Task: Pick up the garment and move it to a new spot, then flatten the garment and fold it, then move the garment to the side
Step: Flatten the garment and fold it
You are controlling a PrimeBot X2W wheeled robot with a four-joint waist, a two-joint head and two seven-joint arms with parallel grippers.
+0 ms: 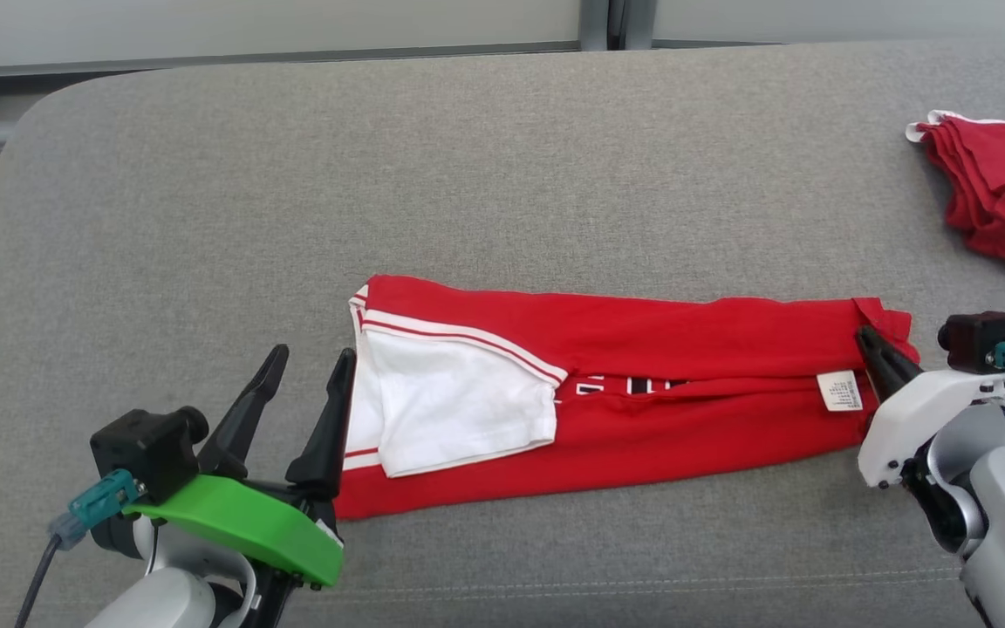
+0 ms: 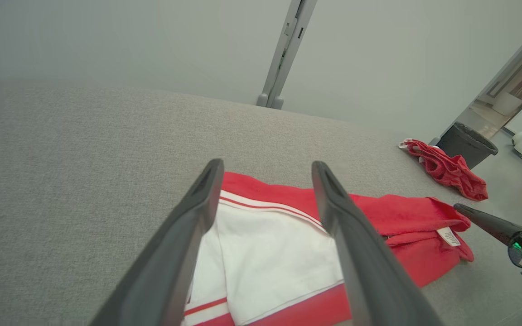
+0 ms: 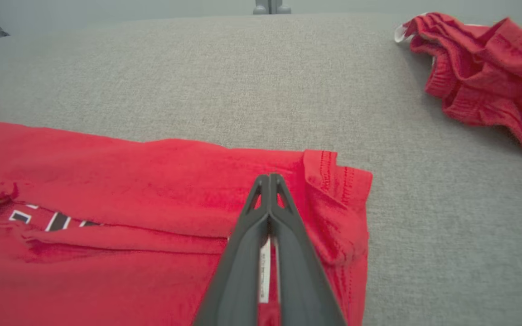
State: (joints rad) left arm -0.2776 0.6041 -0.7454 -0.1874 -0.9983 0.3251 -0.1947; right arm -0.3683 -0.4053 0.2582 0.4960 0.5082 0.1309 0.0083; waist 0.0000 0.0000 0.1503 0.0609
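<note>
The garment (image 1: 642, 349) lies folded into a long band across the grey padded surface (image 1: 468, 157), its white sleeve panel (image 1: 441, 392) at the left end and a small white tag (image 1: 841, 390) at the right. My left gripper (image 1: 312, 353) stands open just off the sleeve end. In the left wrist view the left gripper (image 2: 266, 165) frames the white sleeve (image 2: 270, 253) of the garment (image 2: 406, 213). My right gripper (image 1: 873, 344) is shut, its fingers together over the garment's right end. In the right wrist view the right gripper (image 3: 269, 177) is held above the red cloth (image 3: 129, 181) near the hem, with no fold visibly pinched.
A smaller crumpled red cloth (image 1: 1000, 192) lies at the far right edge of the surface, also seen as the red cloth (image 3: 483, 68) in the right wrist view. A dark bin (image 2: 467, 142) stands on the floor beyond. Bare grey surface stretches behind the garment.
</note>
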